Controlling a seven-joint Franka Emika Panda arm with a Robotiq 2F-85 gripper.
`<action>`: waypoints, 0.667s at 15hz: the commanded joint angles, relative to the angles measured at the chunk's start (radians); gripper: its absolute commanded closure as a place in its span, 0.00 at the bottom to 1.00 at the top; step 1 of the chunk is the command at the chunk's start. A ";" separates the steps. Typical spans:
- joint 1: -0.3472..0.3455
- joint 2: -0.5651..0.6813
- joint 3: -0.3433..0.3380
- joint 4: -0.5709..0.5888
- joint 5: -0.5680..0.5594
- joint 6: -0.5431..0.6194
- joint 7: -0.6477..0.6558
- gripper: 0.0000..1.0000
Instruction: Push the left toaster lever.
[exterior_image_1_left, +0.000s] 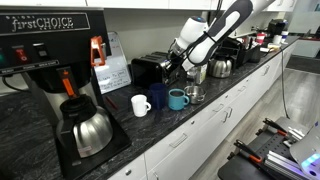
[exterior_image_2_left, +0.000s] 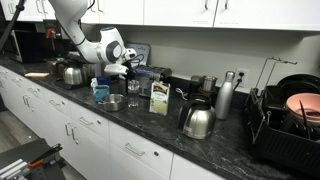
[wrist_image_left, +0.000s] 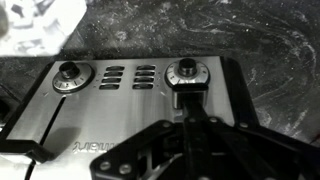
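**tinkerbot42:** Chrome face of the toaster (wrist_image_left: 120, 115) fills the wrist view, so the approach looks done. The toaster sits at the back of the dark counter (exterior_image_1_left: 190, 125), between the coffee brewer (exterior_image_1_left: 50, 60) and the steel kettle (exterior_image_1_left: 220, 67), with three mugs (exterior_image_1_left: 141, 103) near it toward the counter edge.

**servo_sam:** Where's the gripper (wrist_image_left: 190, 108) though?

**tinkerbot42:** Right at the panel. Its fingers look pressed together into one narrow tip, holding nothing. That tip lines up with the dark lever (wrist_image_left: 188, 92) just under one knob (wrist_image_left: 185, 70). Can't tell if it's touching the lever or sitting just off it, too murky.

**servo_sam:** So it's lined up and the push is already done?

**tinkerbot42:** That's my read. The next move calls for letting go of the lever and backing away.

One catch: there's a second knob (wrist_image_left: 68, 75) on the far side of the vent slots. The wrist picture may also be flipped, so I wouldn't swear this is the left one. If it isn't, it needs to slide across first and then press.
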 joint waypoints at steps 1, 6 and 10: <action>0.045 0.091 -0.047 0.073 -0.018 -0.039 0.071 1.00; 0.081 0.109 -0.074 0.088 -0.012 -0.055 0.117 1.00; 0.101 0.104 -0.089 0.070 -0.010 -0.053 0.137 1.00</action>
